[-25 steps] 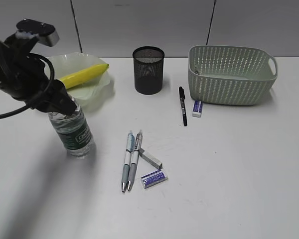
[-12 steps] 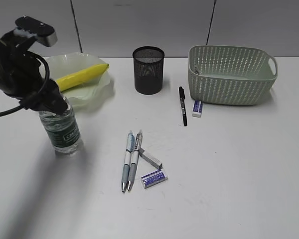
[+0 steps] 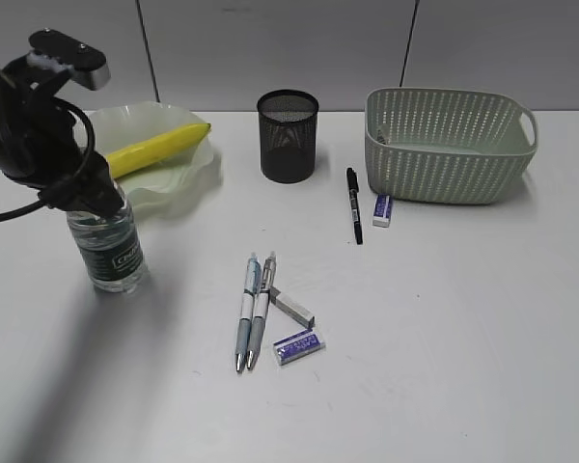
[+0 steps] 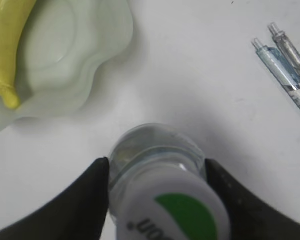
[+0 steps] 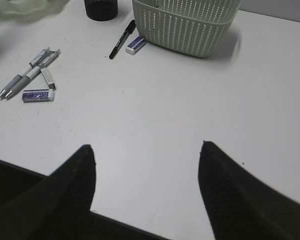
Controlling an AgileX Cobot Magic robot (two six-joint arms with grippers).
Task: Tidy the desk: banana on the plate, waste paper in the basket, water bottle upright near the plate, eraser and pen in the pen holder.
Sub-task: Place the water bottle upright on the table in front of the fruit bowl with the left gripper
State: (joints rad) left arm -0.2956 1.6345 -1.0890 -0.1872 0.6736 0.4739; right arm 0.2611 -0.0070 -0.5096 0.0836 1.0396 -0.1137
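White table [image 3: 444, 328] — grey panelled wall [image 3: 270, 43]

White worktop [image 3: 444, 338], plain matte, a few faint scuffs mid-surface. Soft grey shadow across its near left corner. Grey panelled wall [image 3: 270, 48] runs along the far edge, with two dark seams [image 3: 147, 48] slanting down to that edge. In the right wrist view the worktop's near edge drops into darkness.

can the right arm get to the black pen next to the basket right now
Probably yes. The right gripper is open and empty, and the black pen lies flat on bare table beside the basket, with only an eraser close by.
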